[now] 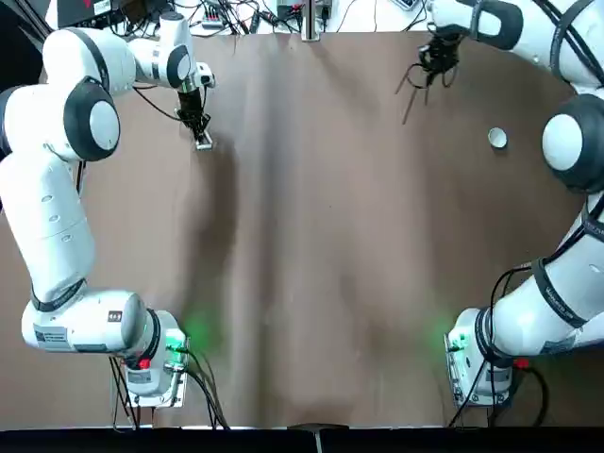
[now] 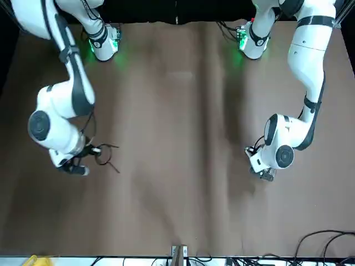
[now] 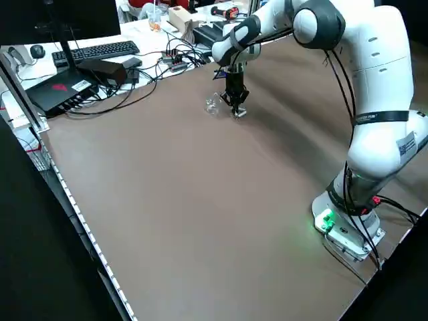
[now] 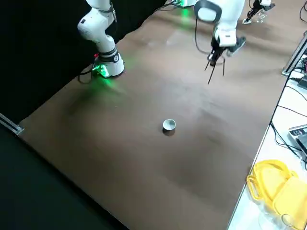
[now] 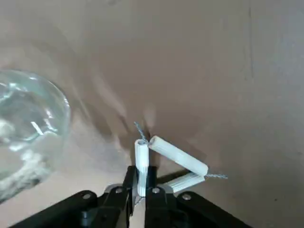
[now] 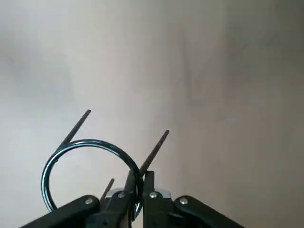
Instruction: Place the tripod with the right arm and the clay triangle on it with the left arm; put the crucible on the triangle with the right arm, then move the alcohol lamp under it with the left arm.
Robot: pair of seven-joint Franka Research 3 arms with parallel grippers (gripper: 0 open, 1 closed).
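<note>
Nearest our lens, the right pincer [image 6: 137, 197] was pinching the rim of the thin black wire tripod [image 6: 90, 175], its ring tilted and its spindly legs pointing away, the whole stand carried clear above the brown tabletop [image 1: 321, 245] at the far right side. We judged the first step to be in hand: the tripod was lifted but not yet set down, and the next move called for turning it legs-down and lowering it to stand level somewhere central. The left pincer [image 5: 140, 190] was clamped on one rod of the small white clay triangle [image 5: 171, 164], low at the far left, just beside the clear rounded glass alcohol lamp [image 5: 28, 128]. The little round white crucible [image 1: 497, 139] sat alone on the right side, near the right arm's elbow. We could not tell whether the triangle was touching the tabletop, and the lamp was cut off at the edge of the left wrist view.
</note>
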